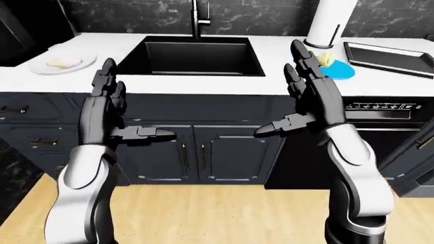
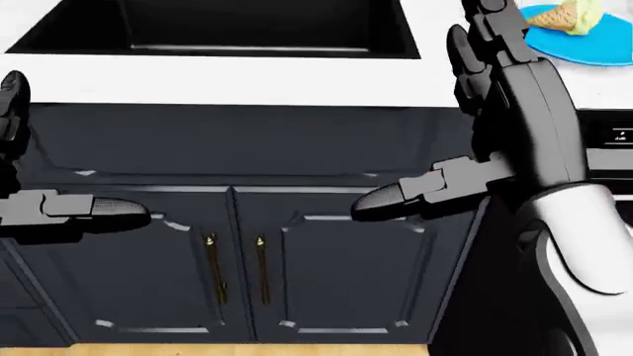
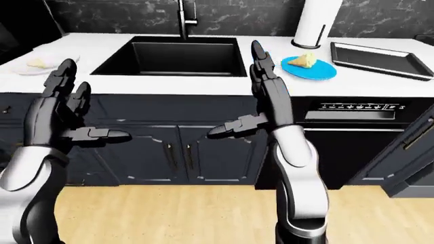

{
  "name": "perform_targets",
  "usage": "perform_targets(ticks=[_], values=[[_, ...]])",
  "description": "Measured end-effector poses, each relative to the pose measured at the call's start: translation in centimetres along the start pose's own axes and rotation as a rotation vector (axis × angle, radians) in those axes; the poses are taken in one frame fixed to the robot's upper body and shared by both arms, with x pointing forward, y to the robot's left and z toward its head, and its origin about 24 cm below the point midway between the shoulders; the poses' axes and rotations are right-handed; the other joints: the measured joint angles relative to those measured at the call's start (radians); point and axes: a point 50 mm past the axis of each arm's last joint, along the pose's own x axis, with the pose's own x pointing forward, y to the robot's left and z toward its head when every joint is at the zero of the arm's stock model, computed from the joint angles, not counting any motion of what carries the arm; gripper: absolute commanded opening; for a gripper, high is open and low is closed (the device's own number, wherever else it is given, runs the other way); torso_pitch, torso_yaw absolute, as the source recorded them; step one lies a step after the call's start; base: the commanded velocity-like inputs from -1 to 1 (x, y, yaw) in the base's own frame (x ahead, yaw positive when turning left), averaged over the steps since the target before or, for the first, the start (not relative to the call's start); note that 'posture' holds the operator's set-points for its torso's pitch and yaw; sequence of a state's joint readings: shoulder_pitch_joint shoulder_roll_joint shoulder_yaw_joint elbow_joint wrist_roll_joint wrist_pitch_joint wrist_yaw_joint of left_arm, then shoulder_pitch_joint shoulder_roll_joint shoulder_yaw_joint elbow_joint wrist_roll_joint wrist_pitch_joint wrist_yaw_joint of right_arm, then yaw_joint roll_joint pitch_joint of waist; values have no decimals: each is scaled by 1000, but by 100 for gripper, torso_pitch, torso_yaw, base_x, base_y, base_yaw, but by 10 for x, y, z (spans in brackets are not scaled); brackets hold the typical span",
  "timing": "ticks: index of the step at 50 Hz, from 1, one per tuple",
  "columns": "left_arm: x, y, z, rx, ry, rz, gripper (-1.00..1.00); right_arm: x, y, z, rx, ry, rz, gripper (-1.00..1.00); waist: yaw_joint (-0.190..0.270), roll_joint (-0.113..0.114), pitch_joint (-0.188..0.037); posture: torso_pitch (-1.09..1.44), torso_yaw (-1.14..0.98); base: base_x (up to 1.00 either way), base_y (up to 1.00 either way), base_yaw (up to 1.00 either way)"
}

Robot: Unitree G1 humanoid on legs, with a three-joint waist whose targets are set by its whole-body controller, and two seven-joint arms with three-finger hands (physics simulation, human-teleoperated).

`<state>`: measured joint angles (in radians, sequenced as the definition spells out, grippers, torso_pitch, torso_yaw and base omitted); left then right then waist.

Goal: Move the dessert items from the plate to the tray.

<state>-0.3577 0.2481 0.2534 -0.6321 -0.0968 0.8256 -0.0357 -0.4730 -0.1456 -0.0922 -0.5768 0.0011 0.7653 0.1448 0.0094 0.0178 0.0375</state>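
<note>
Currently the pale wedge-shaped dessert item point(image 3: 303, 61) lies on the round blue plate point(image 3: 319, 71) on the white countertop point(image 3: 203, 84), right of the black sink basin point(image 3: 173, 56) in the right-eye view. Just beyond it, further right, sits the dark rectangular baking tray point(image 3: 380, 58), apart from the plate. A white paper-towel roll point(image 3: 319, 23) stands behind the plate.

The right hand point(image 3: 261, 109) is raised with fingers spread, empty, below and left of the plate, well short of the dessert. The left hand point(image 3: 61, 119) is likewise spread wide and empty, far from it. Judgement: both hands are held clear pending approach; no grasp begun.
</note>
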Motion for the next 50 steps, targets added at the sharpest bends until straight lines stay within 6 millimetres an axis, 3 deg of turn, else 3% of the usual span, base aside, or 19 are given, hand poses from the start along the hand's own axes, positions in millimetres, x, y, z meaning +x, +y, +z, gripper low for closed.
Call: perform_targets(ticks=[5, 6, 8, 12, 16, 18, 19, 20, 23, 29, 31, 33, 40, 42, 43, 45, 47, 50], values=[[-3, 9, 2, 16, -14, 54, 100, 2, 7, 9, 0, -39, 40, 100, 19, -34, 4, 0, 0, 33, 30, 46], [-3, 10, 3, 17, -17, 58, 100, 2, 8, 11, -3, -48, 45, 100, 1, -51, 12, 0, 0, 34, 77, 0], [-4, 6, -1, 9, 2, 46, 100, 2, 6, 4, -1, -18, 37, 100, -2, -58, 51, 0, 0, 34, 76, 0], [-3, 1, -6, 3, 39, 3, 100, 3, -3, -4, 1, 46, -10, 100, -10, -63, 8, 0, 0, 34, 76, 0], [-5, 4, 14, 16, -52, 7, 100, 0, -6, 13, -11, -41, -34, 100, -39, -14, 4, 0, 0, 34, 76, 0], [-5, 6, 21, 22, -78, 9, 100, 0, -7, 17, -10, -57, -38, 100, -45, 26, -1, 0, 0, 34, 76, 0], [-6, 8, 23, 25, -84, 14, 100, 1, -7, 19, -12, -62, -38, 100, -40, 59, -9, 0, 0, 34, 76, 0], [-6, 11, 24, 29, -85, 27, 100, 2, -5, 19, -6, -64, -34, 100, -28, 73, -13, 0, 0, 34, 77, 0], [-8, 21, 15, 29, -30, 78, 100, 2, 2, 11, 8, -17, 6, 100, -3, 70, 11, 0, 0, 34, 77, 0], [-8, 18, 22, 31, -51, 68, 100, 0, -3, 18, 0, -52, -18, 100, 5, -7, 22, 0, 0, 29, 63, 0], [-8, 17, 23, 29, -57, 60, 100, 1, -3, 19, -6, -58, -23, 100, -5, 7, 4, 0, 0, 2, 2, 0], [-8, 18, 24, 29, -60, 58, 100, 1, -2, 19, -2, -62, -24, 100, -10, 18, 3, 0, 0, 0, 0, 0], [-6, 20, 23, 30, -40, 71, 100, 1, 0, 20, -1, -65, -12, 100, -16, -16, 9, 0, 0, 0, 14, 0], [-5, 17, 18, 19, -15, 56, 100, 0, -3, 17, -3, -55, -22, 100, -14, -29, 42, 0, 0, 0, 92, 0], [-5, 14, 15, 16, 2, 40, 100, 0, -5, 13, -1, -34, -33, 100, -16, -48, 41, 0, 0, 0, 92, 0], [-5, 14, 16, 19, 1, 31, 100, 1, -6, 11, 0, -19, -43, 100, -19, -71, 19, 0, 0, 0, 92, 0], [-7, 16, 23, 24, -39, 42, 100, 0, -6, 16, -5, -49, -47, 100, -19, -69, 4, 0, 0, 0, 93, 0], [-12, 17, 32, 31, -93, 55, 100, -3, -6, 22, -11, -91, -49, 100, -20, -44, -2, 0, 0, 0, 92, 0]])
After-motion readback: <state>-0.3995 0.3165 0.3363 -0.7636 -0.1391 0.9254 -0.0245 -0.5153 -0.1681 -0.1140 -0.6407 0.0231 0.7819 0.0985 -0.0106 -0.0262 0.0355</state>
